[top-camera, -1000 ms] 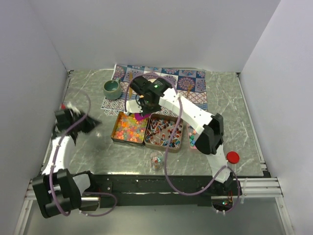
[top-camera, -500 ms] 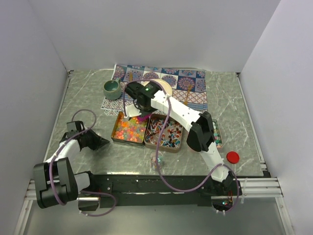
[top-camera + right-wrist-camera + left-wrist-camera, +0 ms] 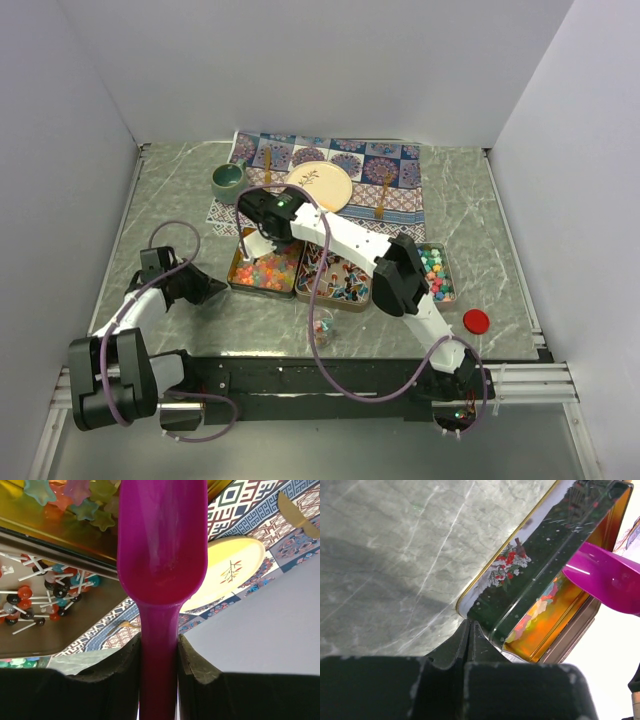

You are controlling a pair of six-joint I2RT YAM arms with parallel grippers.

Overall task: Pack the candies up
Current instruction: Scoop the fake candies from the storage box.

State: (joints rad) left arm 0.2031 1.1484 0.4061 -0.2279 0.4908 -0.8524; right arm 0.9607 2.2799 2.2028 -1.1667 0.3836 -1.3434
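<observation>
Three open tins hold the candies: orange-yellow-red pieces in the left tin [image 3: 262, 268], red-blue-white stick pieces in the middle tin [image 3: 338, 277], and teal-pink pieces in the right tin [image 3: 436, 274]. My right gripper [image 3: 262, 233] is over the left tin's far edge. In the right wrist view it [image 3: 159, 645] is shut on the handle of the purple scoop [image 3: 162, 540], whose bowl looks empty above star-shaped pieces [image 3: 75, 495]. My left gripper [image 3: 207, 290] is shut and empty, low on the table. In the left wrist view its tip [image 3: 469, 629] is at the corner of the left tin's dark green wall [image 3: 530, 580].
A small clear cup [image 3: 320, 328] with a few candies stands in front of the tins. The round red lid [image 3: 476, 321] lies at the right front. A green mug [image 3: 230, 180] and a cream plate [image 3: 320, 186] sit on the patterned cloth [image 3: 400, 165] behind.
My right gripper has moved left with the scoop, from between the tins to the left tin's far right corner. My left arm has come down and closed in on that tin's left side.
</observation>
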